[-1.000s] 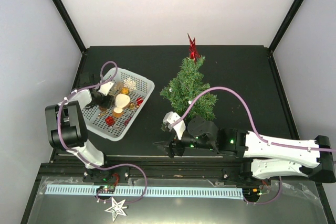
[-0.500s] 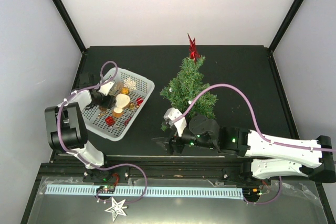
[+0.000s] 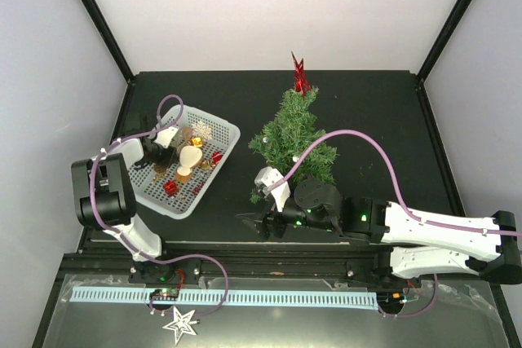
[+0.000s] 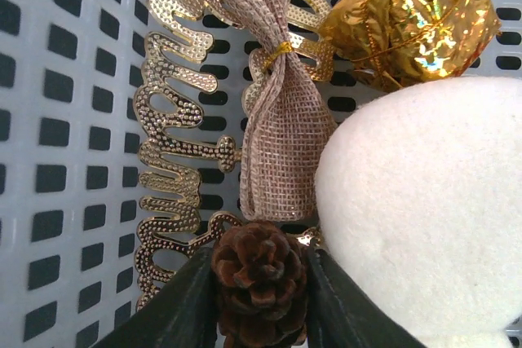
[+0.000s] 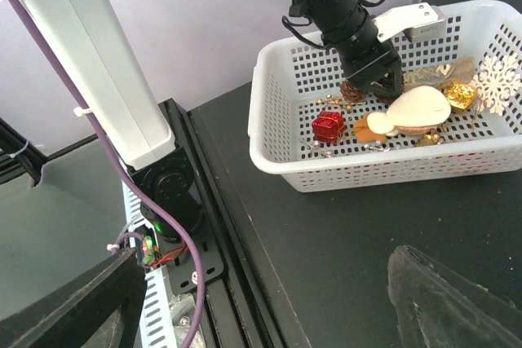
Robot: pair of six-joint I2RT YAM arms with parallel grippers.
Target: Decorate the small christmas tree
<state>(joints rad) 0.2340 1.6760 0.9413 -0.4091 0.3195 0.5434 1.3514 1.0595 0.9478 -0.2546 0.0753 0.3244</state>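
Observation:
The small christmas tree stands at mid-table with a red star topper; its base is hidden behind my right arm. A white basket of ornaments sits to its left. My left gripper is down inside the basket, shut on a brown pine cone held between both fingers. The right wrist view shows the same grip near the basket's back wall. My right gripper is open and empty, low over the table in front of the tree.
The basket holds a gold script word, a burlap bow, a gold foil parcel, a cream felt ornament, a red gift box and a white snowflake. A metal rail runs along the near edge.
My right gripper and wrist have shifted slightly away from the front edge. My left gripper has stayed in the basket with almost no movement.

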